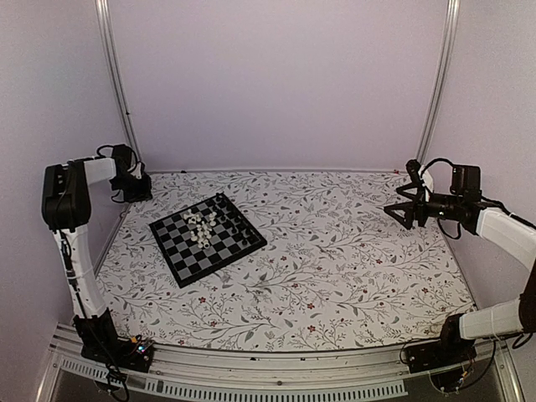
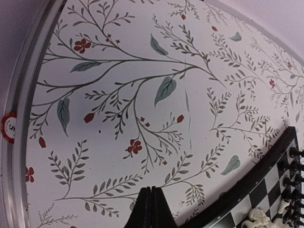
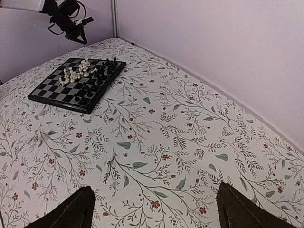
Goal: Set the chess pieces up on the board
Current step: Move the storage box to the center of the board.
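The board lies turned at an angle left of the table's middle, and its corner shows in the left wrist view. Cream-white and black chess pieces stand clustered on its far half; the right wrist view shows the pieces on the board far off at upper left. My left gripper hangs at the back left, behind the board's left corner; its jaws are pressed together with nothing between them. My right gripper floats high at the right, jaws wide apart and empty.
A floral-patterned cloth covers the table. Plain walls close in the back and sides, with metal frame posts at the back corners. A metal rail runs along the table's left edge beside my left gripper.
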Controlling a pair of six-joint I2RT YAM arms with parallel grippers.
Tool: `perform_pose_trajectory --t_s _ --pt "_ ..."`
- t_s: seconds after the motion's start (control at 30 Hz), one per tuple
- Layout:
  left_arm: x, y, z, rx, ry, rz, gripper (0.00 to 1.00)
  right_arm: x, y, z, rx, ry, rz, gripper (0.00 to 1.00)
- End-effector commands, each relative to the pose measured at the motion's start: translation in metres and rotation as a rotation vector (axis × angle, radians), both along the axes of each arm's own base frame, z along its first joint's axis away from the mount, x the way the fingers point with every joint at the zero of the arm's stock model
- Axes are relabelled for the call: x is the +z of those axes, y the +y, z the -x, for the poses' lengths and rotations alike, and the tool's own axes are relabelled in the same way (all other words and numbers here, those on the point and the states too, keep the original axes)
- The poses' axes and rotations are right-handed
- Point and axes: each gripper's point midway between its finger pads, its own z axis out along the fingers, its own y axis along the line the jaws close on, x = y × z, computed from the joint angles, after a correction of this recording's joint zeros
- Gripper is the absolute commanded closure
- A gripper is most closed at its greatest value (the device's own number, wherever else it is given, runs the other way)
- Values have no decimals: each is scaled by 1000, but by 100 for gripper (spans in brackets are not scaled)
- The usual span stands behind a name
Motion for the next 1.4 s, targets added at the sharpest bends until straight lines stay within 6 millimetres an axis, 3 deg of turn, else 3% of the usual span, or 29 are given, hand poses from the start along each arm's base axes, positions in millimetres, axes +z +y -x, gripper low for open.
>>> perform_pose_trajectory --t_s 0.0,0.27,0.93,1.1,1.37 --pt "-17 -9 2 -43 46 72 100 -6 2 6 39 12 -3 8" --pt "-27 -16 3 -62 70 112 100 -7 3 7 45 11 2 9" --pt "-50 -72 10 -197 143 176 100 -7 4 10 63 14 7 10" --pt "-57 -84 22 -219 189 175 100 -6 5 11 71 11 11 10" --pt "-57 -99 60 -242 235 140 100 -1 5 15 88 -2 24 11"
